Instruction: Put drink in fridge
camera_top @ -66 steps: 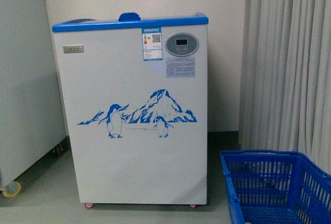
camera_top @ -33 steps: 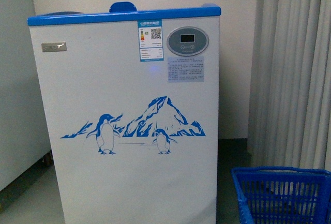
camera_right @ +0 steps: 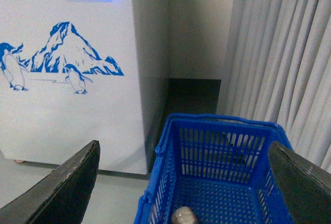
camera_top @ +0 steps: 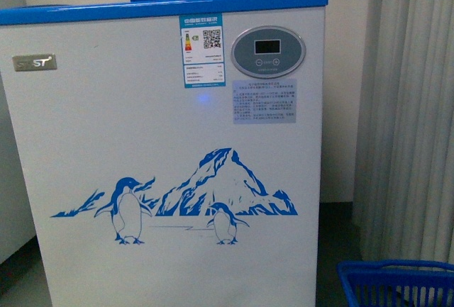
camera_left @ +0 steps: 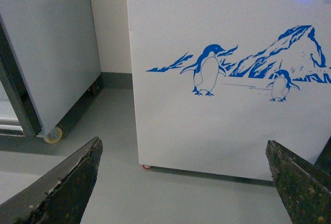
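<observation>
Fridge [camera_top: 163, 144] ahead, basket [camera_right: 222, 121] at its 5 o'clock (inside, probably the drink [camera_right: 182, 216]) — left gripper [camera_left: 183, 188] and right gripper [camera_right: 183, 185] gape empty, presumably readied for grasping.

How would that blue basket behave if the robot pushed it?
The blue basket probably slides easily: thin mesh plastic, little visible inside, on a smooth floor. Its open-lattice walls likely flex somewhat. Low and wide, it seems unlikely to tip.
</observation>
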Controlling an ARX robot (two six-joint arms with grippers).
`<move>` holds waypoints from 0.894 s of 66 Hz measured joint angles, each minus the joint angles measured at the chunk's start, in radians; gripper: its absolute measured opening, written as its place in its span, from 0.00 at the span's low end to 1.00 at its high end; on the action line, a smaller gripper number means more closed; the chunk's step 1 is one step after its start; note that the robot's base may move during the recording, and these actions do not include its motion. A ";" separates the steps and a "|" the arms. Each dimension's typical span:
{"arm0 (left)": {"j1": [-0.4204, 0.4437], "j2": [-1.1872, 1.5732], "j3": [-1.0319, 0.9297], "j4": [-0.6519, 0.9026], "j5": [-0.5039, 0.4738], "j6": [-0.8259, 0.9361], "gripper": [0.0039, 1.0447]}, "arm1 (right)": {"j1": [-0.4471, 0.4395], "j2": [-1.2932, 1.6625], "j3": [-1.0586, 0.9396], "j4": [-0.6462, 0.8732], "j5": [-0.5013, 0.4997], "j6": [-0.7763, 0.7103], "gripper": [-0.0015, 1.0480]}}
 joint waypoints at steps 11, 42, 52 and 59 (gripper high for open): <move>0.000 0.000 0.000 0.000 0.000 0.000 0.92 | 0.000 0.000 0.000 0.000 0.000 0.000 0.93; 0.000 0.000 0.000 0.000 0.000 0.000 0.92 | -0.254 0.925 0.190 -0.013 -0.008 -0.034 0.93; 0.000 0.000 0.000 0.000 0.000 0.000 0.92 | -0.308 1.491 0.284 0.404 -0.045 -0.199 0.93; 0.000 0.000 0.000 0.000 0.000 0.000 0.92 | -0.304 1.798 0.367 0.592 -0.022 -0.265 0.93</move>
